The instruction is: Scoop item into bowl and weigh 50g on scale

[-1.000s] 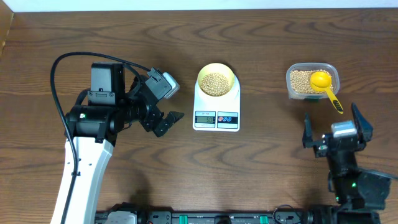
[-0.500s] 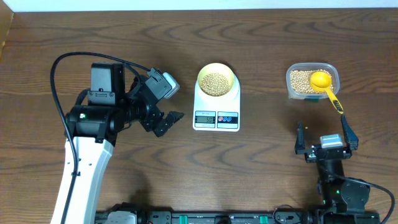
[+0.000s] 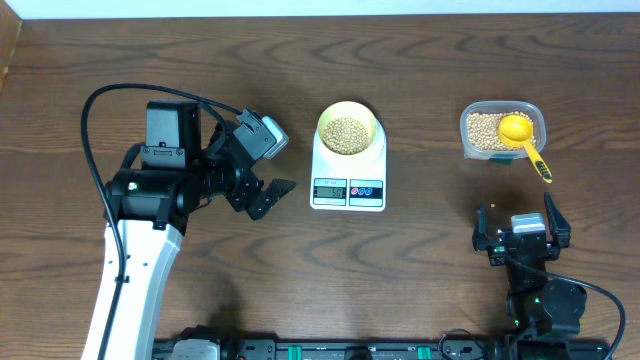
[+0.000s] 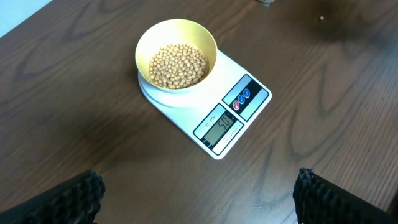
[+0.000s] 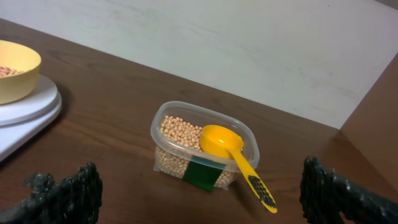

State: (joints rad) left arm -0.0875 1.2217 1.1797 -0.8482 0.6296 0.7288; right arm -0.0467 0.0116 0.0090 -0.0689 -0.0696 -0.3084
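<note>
**Both grippers empty, bowl of soybeans on the scale**

The right gripper [image 3: 515,214] has its fingers spread wide with nothing between them. It hovers low over the wooden table [image 3: 420,270], near the robot's edge. Ahead of it and slightly to the right lies the yellow measuring scoop [image 3: 520,132]. The scoop's cup rests on the beans inside the clear plastic tub [image 3: 466,118]. Its handle juts over the tub's near rim, running back toward these fingers and a little right. This arm is by far the nearer to scoop and tub.

The left gripper [image 4: 199,210] is likewise spread and holds nothing. It is poised left of the white digital scale [image 3: 347,172], clear of it and angled toward it.

The pale-yellow bowl [image 3: 373,118] sits on the scale's platform, holding a shallow heap of soybeans [image 3: 346,134]. The display seems to read about fifty, so I judge the weighing essentially met. Any correction would start with the right arm taking the scoop's handle.
</note>
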